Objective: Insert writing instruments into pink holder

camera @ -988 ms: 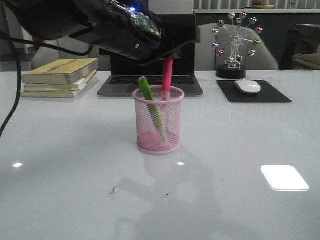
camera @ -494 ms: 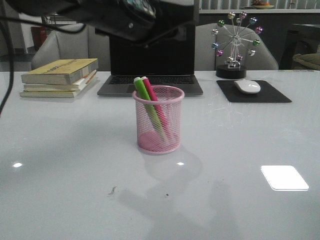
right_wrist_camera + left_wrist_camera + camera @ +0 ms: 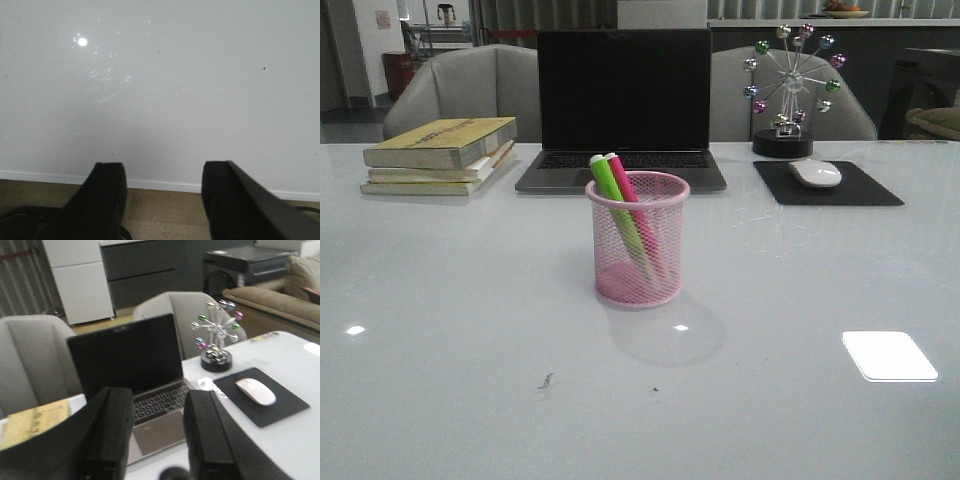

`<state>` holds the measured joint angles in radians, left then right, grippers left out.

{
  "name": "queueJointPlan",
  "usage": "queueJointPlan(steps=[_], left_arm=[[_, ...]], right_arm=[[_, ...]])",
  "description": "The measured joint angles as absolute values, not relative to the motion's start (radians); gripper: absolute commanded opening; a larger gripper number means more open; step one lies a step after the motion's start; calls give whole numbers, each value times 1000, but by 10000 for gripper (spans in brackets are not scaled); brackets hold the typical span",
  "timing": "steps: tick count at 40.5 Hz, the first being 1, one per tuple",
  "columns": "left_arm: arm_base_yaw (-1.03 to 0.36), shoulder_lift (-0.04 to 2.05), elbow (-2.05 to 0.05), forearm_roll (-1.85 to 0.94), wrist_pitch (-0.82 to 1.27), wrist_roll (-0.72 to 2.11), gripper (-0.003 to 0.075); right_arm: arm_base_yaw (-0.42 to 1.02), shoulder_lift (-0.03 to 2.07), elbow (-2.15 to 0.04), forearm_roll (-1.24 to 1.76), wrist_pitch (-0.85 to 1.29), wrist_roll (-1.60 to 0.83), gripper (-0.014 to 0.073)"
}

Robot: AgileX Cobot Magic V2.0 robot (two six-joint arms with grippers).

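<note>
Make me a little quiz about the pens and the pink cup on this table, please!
1. True or false: the green marker and the pink marker both stand inside the pink holder.
2. Which way do the markers' tops lean in the front view? A) toward the books B) toward the mouse C) straight up
3. Fill in: the left gripper and the right gripper are both ____, holding nothing.

Key: 1 true; 2 A; 3 open.
</note>
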<state>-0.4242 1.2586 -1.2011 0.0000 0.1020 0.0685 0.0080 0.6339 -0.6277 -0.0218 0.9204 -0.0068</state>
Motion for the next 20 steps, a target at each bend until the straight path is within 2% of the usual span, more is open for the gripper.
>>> queueJointPlan(steps=[12,20], left_arm=[[-169,1013,-1185,41,371,69,320],[-60,857,-1028,46,409,69,320]], right_arm=[[8,634,-628,-22,912,-7,455],[8,634,-628,-22,897,-7,455]])
